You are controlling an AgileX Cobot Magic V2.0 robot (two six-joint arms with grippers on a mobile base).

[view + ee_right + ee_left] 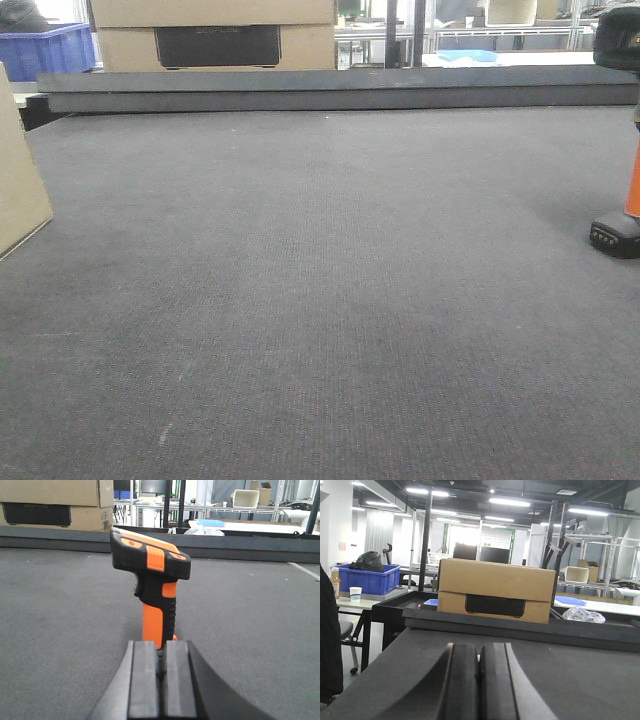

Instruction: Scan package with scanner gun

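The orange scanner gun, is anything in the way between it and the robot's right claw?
Nothing visible is in the way. In the right wrist view the scanner gun stands upright on the grey mat, straight ahead of the right claw, whose fingers are shut together. Only bare mat shows between them.

Scanner gun (152, 575): standing upright on the dark grey worktop (320, 300), resting on its black foot (614, 238). Orange grip below, black ribbed section partway up, black head with orange buttons and an orange top face, tilted slightly and jutting to the left in the right wrist view. Seen at the far right edge of the front view, partly cut off by the frame.

Package (20, 170): plain tan cardboard, only one sloping face visible at the far left edge of the front view, sitting on the worktop, well apart from the scanner gun. Label not visible.
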